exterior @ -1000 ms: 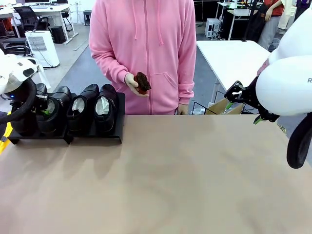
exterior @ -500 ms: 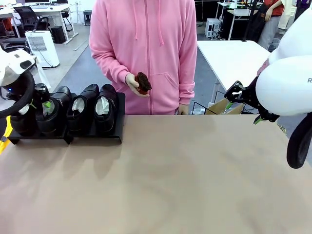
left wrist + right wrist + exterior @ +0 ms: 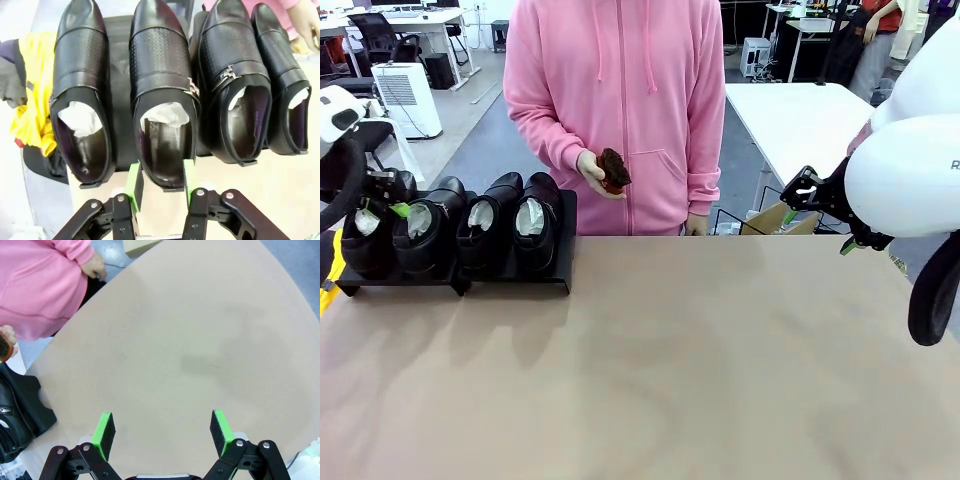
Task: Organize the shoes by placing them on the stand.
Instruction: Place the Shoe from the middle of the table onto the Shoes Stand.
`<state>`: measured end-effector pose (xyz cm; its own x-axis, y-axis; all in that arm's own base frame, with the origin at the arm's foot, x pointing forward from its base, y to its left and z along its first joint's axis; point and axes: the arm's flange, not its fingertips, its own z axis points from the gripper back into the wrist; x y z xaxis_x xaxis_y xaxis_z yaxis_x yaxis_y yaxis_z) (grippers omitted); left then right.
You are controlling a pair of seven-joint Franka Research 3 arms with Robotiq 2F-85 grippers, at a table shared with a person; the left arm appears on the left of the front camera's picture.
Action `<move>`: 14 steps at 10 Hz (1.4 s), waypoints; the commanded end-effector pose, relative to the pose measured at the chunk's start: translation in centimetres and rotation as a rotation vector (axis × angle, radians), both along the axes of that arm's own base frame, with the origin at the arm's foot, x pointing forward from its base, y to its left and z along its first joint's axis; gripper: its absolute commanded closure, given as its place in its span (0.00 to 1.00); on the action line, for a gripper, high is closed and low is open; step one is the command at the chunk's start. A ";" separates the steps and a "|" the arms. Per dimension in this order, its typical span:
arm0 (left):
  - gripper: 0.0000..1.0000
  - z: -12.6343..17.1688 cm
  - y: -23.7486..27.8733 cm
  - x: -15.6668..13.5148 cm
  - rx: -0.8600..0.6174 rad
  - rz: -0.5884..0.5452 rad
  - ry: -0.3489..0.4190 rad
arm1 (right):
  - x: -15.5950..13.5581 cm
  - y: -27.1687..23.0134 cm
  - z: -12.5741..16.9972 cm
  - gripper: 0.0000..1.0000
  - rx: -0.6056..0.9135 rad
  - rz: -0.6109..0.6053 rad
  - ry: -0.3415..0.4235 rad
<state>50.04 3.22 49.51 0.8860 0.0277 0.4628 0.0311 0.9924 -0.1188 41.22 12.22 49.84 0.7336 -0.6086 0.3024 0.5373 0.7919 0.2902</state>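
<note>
Standing four abreast on the stand (image 3: 510, 275) at the bench's (image 3: 650, 360) far-left corner: the shoes (image 3: 165, 95), all paper-stuffed. Left tool (image 3: 160, 181): pads flanking the second shoe's heel, whether touching or just clear cannot be told; judged the release step, next a straight lift clear. Right tool (image 3: 162, 432): spread wide, empty, above bare bench.

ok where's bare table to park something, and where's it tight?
Free: the whole tan table from the stand rightward, out to the right hand, which hangs open above the bare tabletop. Crowded: the far-left corner, where four shoes fill the stand, with the left hand open at the second shoe's heel.
</note>
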 end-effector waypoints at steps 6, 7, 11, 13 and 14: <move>0.55 -0.5 -0.1 1.3 0.015 -0.022 -0.005 | 0.1 -0.2 0.3 0.00 -0.006 0.022 -0.006; 0.55 -0.5 -0.1 1.3 0.015 -0.022 -0.005 | 0.1 -0.2 0.3 0.00 -0.006 0.022 -0.006; 0.55 -0.5 -0.1 1.3 0.015 -0.022 -0.005 | 0.1 -0.2 0.3 0.00 -0.006 0.022 -0.006; 0.55 -0.5 -0.1 1.3 0.015 -0.022 -0.005 | 0.1 -0.2 0.3 0.00 -0.006 0.022 -0.006; 0.55 -0.5 -0.1 1.3 0.015 -0.022 -0.005 | 0.1 -0.2 0.3 0.00 -0.006 0.022 -0.006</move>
